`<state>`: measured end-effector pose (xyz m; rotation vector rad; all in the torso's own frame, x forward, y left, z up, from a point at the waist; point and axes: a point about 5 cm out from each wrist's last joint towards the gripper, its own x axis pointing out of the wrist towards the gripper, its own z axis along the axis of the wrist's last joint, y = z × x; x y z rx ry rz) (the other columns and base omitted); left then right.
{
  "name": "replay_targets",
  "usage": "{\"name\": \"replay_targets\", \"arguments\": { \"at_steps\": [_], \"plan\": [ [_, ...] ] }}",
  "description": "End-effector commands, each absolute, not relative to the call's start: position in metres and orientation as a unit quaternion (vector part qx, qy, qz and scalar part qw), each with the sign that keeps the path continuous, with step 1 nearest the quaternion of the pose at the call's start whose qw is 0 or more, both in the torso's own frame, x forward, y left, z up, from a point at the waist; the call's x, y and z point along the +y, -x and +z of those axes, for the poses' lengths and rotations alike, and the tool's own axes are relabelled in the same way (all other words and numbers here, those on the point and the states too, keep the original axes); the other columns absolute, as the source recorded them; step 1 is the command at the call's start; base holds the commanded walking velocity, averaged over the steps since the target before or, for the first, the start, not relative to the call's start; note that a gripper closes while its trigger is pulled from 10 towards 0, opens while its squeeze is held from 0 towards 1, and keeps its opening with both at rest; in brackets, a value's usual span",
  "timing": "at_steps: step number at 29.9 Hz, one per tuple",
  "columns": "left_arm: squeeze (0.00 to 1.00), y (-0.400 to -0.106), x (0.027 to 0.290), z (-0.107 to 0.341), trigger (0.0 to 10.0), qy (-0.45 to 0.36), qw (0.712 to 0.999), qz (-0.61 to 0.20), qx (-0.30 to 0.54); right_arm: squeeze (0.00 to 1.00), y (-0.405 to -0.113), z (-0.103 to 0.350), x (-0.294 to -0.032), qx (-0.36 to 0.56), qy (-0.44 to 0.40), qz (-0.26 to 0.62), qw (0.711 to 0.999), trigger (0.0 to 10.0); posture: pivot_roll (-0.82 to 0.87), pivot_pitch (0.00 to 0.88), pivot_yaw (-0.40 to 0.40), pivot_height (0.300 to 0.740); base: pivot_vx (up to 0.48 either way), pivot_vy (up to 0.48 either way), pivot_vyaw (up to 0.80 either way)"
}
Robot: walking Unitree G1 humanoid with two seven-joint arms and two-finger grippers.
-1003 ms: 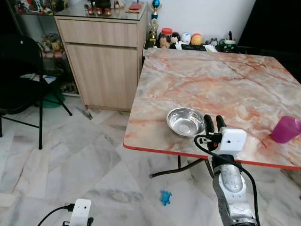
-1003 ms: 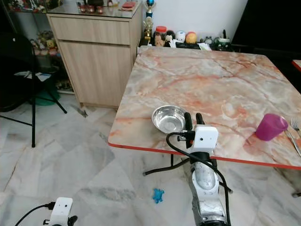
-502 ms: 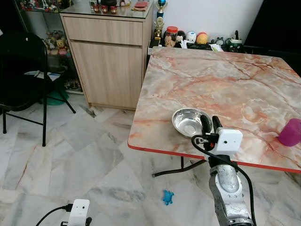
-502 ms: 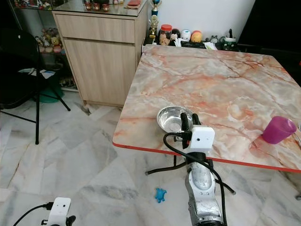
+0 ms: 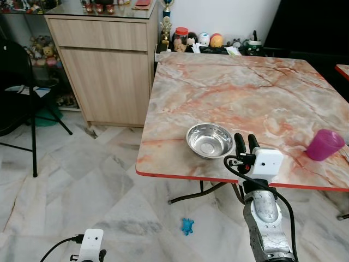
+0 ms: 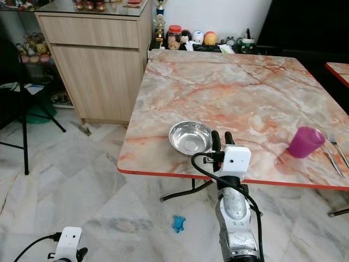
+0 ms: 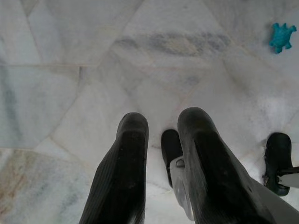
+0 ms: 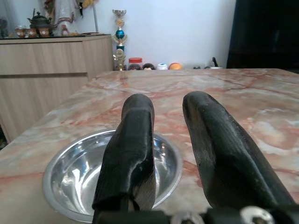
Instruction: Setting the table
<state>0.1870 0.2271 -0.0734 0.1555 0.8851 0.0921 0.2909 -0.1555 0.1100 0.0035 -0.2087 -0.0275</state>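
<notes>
Steel bowl (image 5: 209, 140) near table (image 5: 229, 93) edge, right end effector (image 5: 246, 143) empty, slightly parted just right of the bowl; purple cup (image 5: 320, 144) well apart.

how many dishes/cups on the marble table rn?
2: a steel bowl near the table's front edge, just left of the right gripper, and a purple cup toward the right end.

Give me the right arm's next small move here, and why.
Probably ease the right gripper forward and slightly left, over the near rim of the steel bowl. Its fingers are open with nothing between them, and they sit just right of the bowl, near the table edge. The right wrist view shows the bowl below and to the left, not yet gripped.
</notes>
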Motion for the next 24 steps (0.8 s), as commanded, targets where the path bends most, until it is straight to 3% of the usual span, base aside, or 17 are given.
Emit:
{"name": "replay_targets", "arguments": {
  "at_steps": [1,24],
  "plan": [
    [0.00,-0.1856,0.2272,-0.0744,10.0,-0.071,0.898,0.046,0.432,0.00,-0.2926,0.1088,-0.1583,-0.097,0.000,-0.017,0.995,10.0,0.10,0.000,-0.055,0.740,0.244,0.000,-0.59],
    [0.00,-0.1828,0.2290,-0.0754,10.0,-0.075,0.895,0.048,0.436,0.00,-0.2926,0.1096,-0.1602,-0.102,0.011,-0.022,0.994,10.0,0.10,0.000,-0.058,0.740,0.219,0.000,-0.03]
  ]
}}
